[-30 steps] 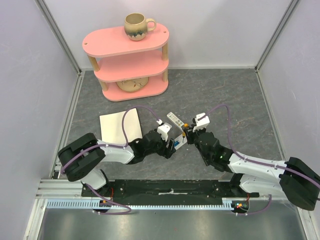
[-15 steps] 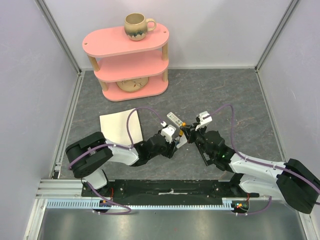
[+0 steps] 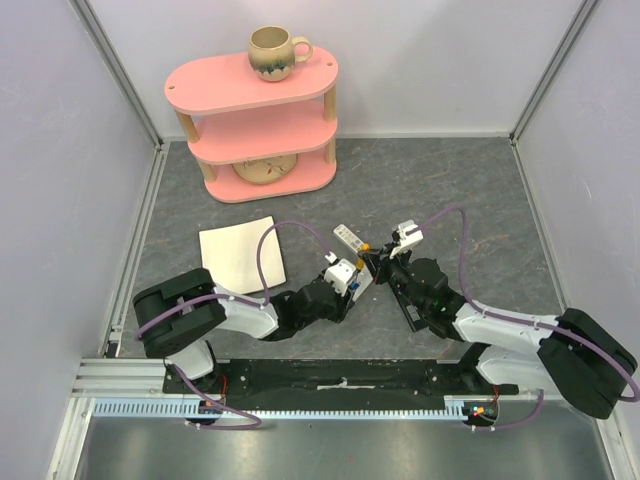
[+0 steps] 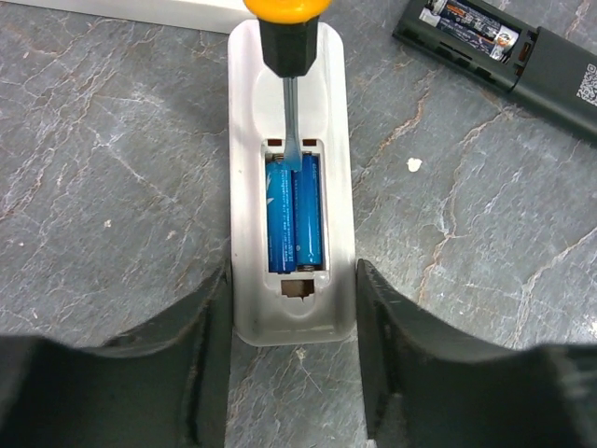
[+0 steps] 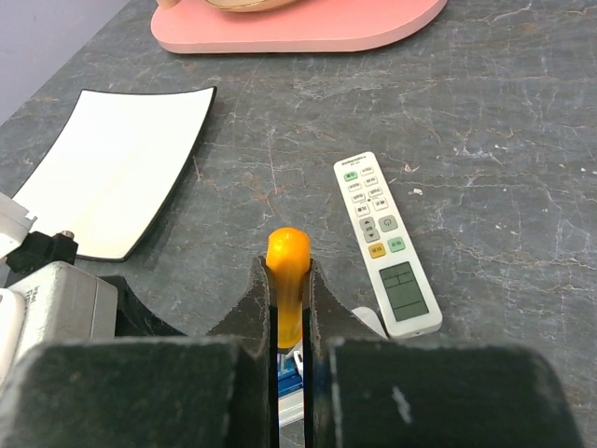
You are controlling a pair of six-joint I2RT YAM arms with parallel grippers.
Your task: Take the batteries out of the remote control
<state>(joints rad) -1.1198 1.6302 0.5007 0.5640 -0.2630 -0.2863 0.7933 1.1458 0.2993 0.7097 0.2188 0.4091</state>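
The left fingers (image 4: 207, 364) stood part open, one on each side of the near end of the open remote (image 4: 291, 322). They lay right against its long edges, but I cannot tell whether they were pressing on it. The right fingers (image 5: 250, 322) were closed tight on the screwdriver (image 5: 287, 271), pinching its orange handle from both sides.

The screwdriver's shaft reached down into the open remote's battery bay. Its flat tip sat at the far end of the bay, at the ends of the batteries (image 4: 295, 215). Both blue batteries lay side by side in the bay, lengthwise along the open remote. That remote lay back-up and flat on the counter (image 3: 450, 190), with its cover off.

Beyond the open remote and to its right lay a black remote (image 4: 550, 75), also back-up, with dark cells showing in its own uncovered bay. Just beyond the open remote's far end lay a second white remote (image 5: 387, 245), buttons up, apart from the black one.

To the left of the open remote, clear of both arms, a white sheet (image 3: 241, 255) lay flat on the counter. Well beyond the open remote, near the back wall, stood a pink shelf (image 3: 255, 110). A mug (image 3: 275, 50) sat on its top tier and a bowl (image 3: 265, 168) on its lowest.
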